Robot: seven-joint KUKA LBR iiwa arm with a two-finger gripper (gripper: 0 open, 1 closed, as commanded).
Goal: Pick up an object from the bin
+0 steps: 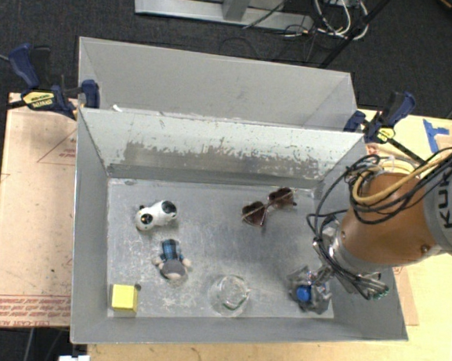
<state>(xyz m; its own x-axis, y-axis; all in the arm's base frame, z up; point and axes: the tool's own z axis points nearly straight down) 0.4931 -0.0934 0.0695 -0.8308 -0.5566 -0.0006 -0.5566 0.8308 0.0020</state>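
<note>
Hanging low in the near right corner of the bin (213,147), the hand (312,289) is right over a small blue thing (304,296), bright and stubby, half hidden by grey metal. I cannot tell if the hand is clenched or released. A clear cup (230,292) lies near, brown sunglasses (269,205) farther back.

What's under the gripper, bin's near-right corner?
A small blue thing shows on the bin floor beneath the gripper. The gripper covers most of it, so its kind is unclear.
</note>
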